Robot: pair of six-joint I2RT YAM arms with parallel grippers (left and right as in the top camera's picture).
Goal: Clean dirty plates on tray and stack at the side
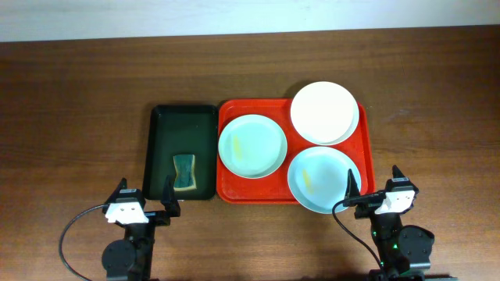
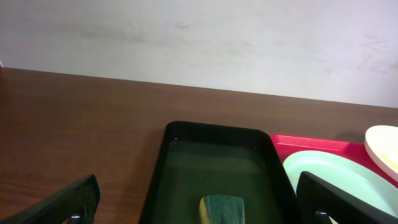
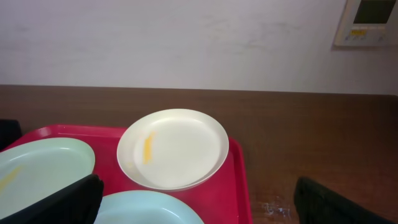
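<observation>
The red tray [image 1: 230, 187] holds three plates. A mint-green plate [image 1: 251, 145] lies at its left, a white plate [image 1: 324, 112] at the back right, a second mint-green plate [image 1: 323, 179] with a yellow smear at the front right. In the right wrist view the white plate [image 3: 174, 148] shows a yellow smear, with the green plates at the left [image 3: 37, 171] and bottom [image 3: 149, 211]. My left gripper [image 1: 144, 200] is open and empty at the near end of the dark green tray. My right gripper [image 1: 373, 187] is open and empty over the red tray's front right corner.
A dark green tray [image 1: 166, 125] with shallow water lies left of the red tray; a green-and-yellow sponge [image 1: 184, 171] lies in it, also in the left wrist view [image 2: 222, 208]. Brown table [image 1: 78, 101] surrounds both. A wall runs behind the table [image 2: 199, 43].
</observation>
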